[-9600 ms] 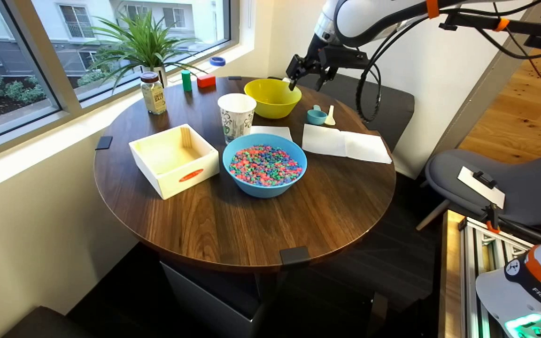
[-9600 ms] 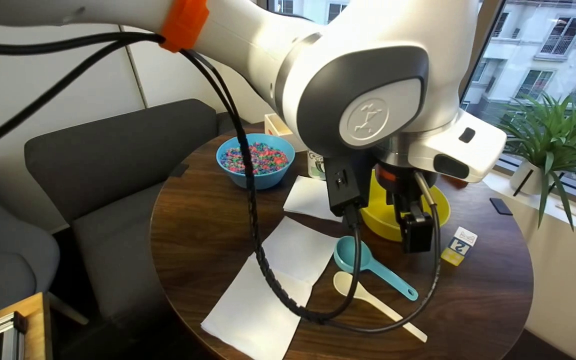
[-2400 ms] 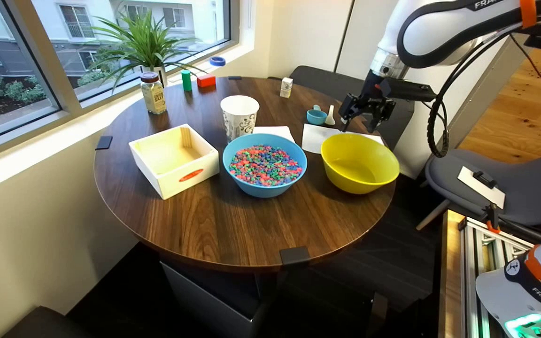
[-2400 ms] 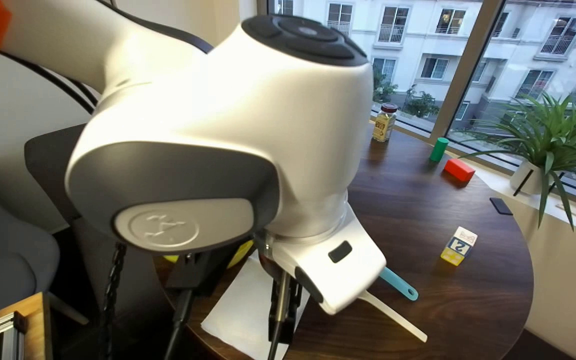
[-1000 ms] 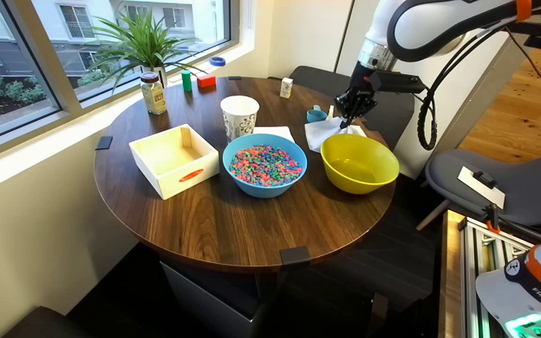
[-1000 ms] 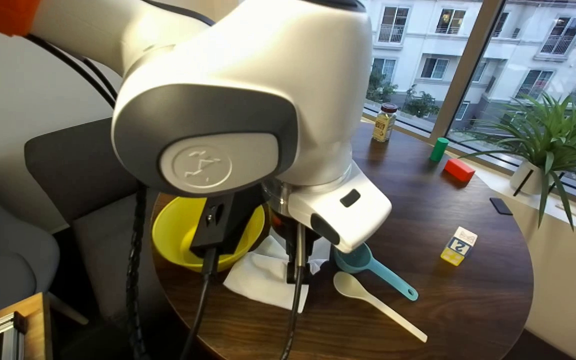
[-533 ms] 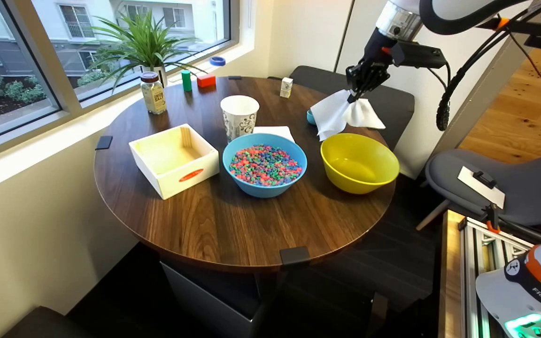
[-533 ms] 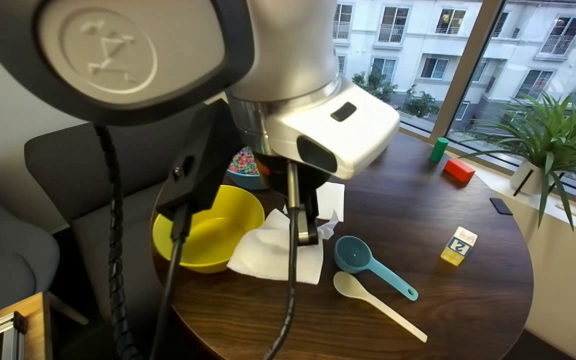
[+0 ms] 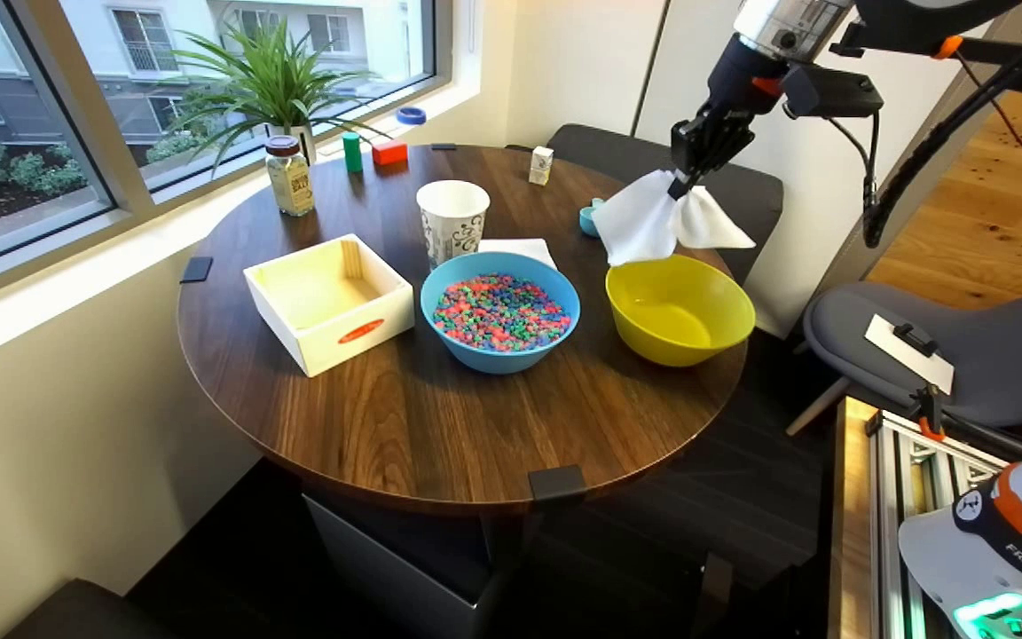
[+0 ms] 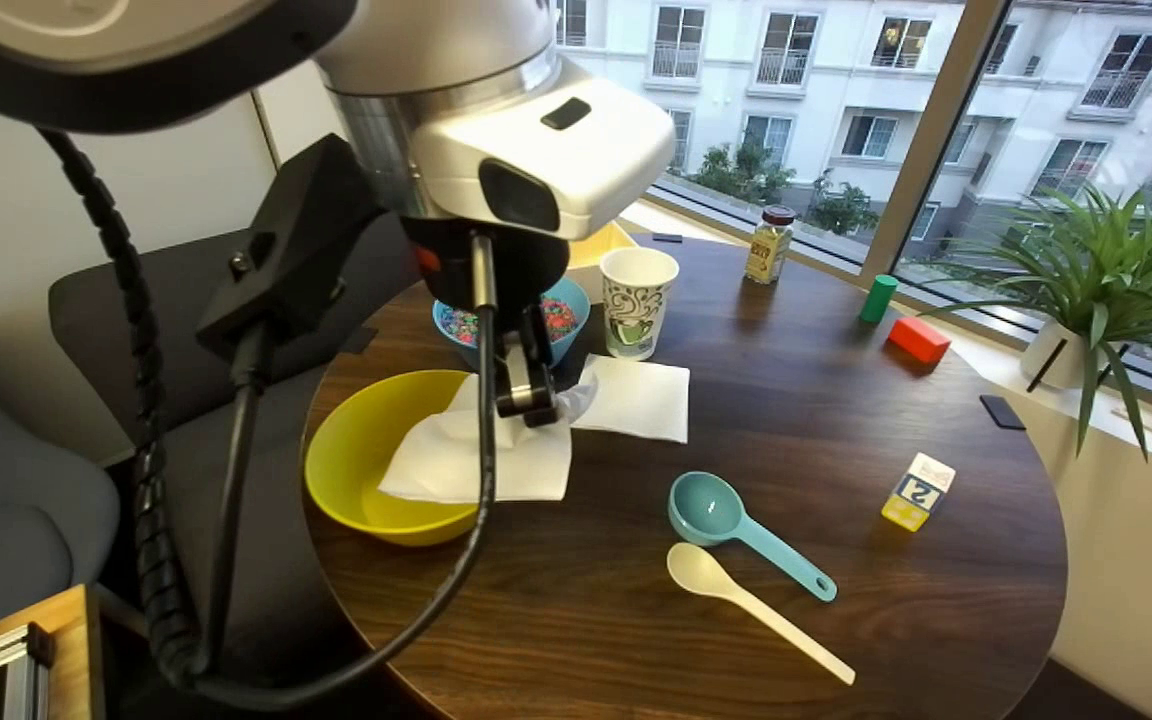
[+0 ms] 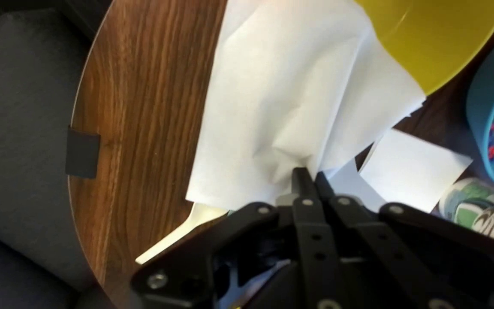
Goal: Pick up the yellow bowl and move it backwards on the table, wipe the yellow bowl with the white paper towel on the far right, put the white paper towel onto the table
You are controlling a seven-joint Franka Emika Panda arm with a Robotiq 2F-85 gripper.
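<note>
Round bright yellow-green plastic bowl: stands upright on the large round dark brown wood-grain table, near its edge, apart from the round light-blue plastic bowl of coloured bits. Move backwards: judged complete.

Creased white paper towel: off the table, hanging in loose folds, overlapping the yellow-green bowl's rim in both exterior views; whether it touches cannot be told.

Black two-fingered gripper: fingers together, clamped on the towel, which is pinched at the tips.

Wiping: judged next or just beginning; no stroke can be confirmed. Outstanding: the wipe, then setting the towel on the table and its release.

Folded white paper sheet: flat on the table, judged not required.
</note>
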